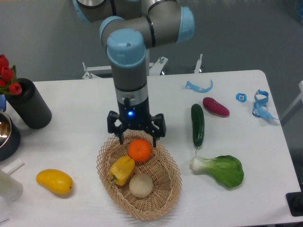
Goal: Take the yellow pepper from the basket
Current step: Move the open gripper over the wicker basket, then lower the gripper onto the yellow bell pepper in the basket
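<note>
The yellow pepper (122, 169) lies in the left part of the tan wicker basket (174, 185), its stem end pointing down-left. An orange (139, 150) lies just behind it and a pale beige ball (141, 185) lies in front of it. My gripper (138, 140) hangs over the basket's far rim with its fingers spread wide, open and empty. The orange sits directly below the gap between the fingers. The pepper is a little in front and to the left of the gripper, untouched.
A yellow-orange mango (55, 181) lies left of the basket. A cucumber (197, 124), a purple sweet potato (216, 107) and a bok choy (220, 169) lie to the right. A black vase with red tulips (28, 103) and a metal bowl (5, 135) stand at the left.
</note>
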